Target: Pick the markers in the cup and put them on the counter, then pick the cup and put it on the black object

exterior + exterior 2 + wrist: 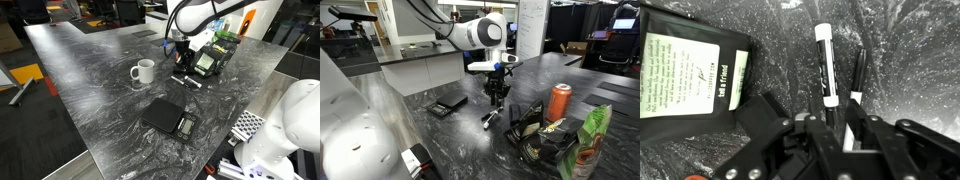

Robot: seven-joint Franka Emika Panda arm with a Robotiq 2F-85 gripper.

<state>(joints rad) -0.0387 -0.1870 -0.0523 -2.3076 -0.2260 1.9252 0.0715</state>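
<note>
Two markers lie on counter, 12 o'clock of gripper (fingers partly open); cup, 9 o'clock in an exterior view, not yet on black object.

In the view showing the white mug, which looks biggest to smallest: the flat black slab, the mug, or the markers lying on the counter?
1. Flat black slab, though it is nearest the camera, which enlarges it.
2. White mug.
3. Markers, thin sticks, clearly smallest.
</note>
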